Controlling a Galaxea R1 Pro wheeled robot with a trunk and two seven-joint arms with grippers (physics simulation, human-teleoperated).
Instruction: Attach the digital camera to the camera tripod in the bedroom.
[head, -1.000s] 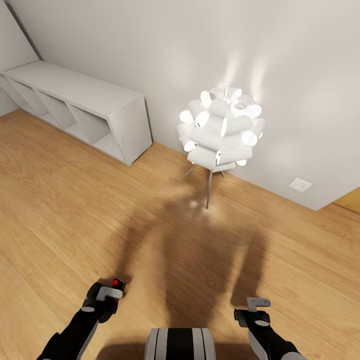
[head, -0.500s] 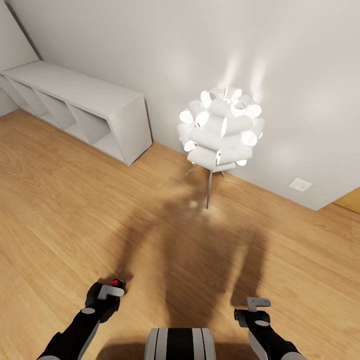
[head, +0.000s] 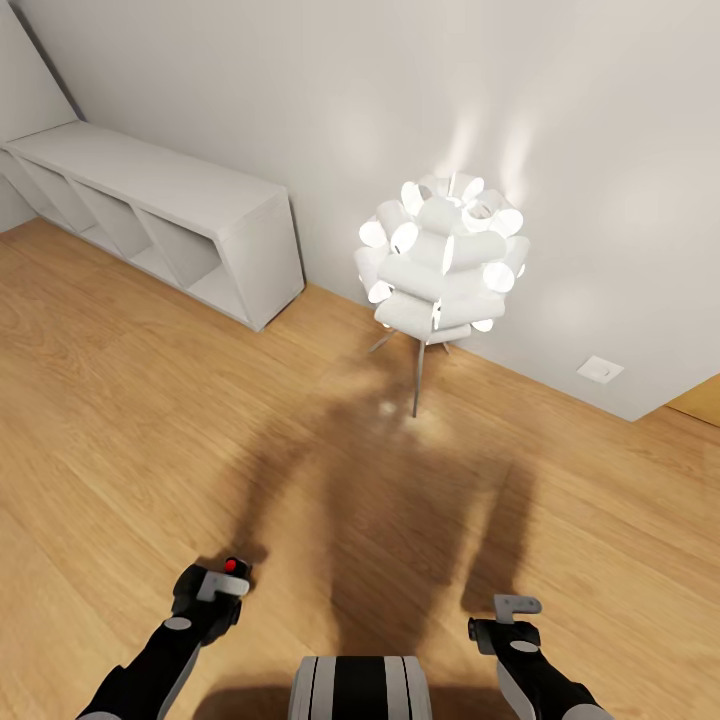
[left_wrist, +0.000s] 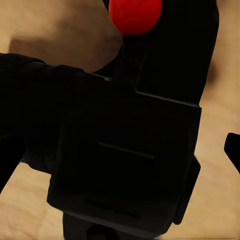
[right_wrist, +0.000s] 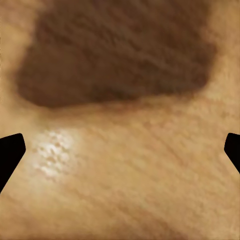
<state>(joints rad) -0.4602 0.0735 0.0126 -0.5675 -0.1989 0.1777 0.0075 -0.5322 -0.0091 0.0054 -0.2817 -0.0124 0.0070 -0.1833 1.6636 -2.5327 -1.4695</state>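
My left gripper hangs low at the lower left of the head view, shut on the digital camera, a small black box whose red button faces up. In the left wrist view the camera's black body sits right against the lens, with the red button at one end. My right gripper hangs at the lower right, open, with nothing but wood floor between its fingertips. The camera tripod is out of view.
A lit white tube-cluster floor lamp on thin legs stands ahead against the white wall. A low white cubby shelf runs along the wall to the left. Light wood floor spreads between me and both. A white wall plate sits low at right.
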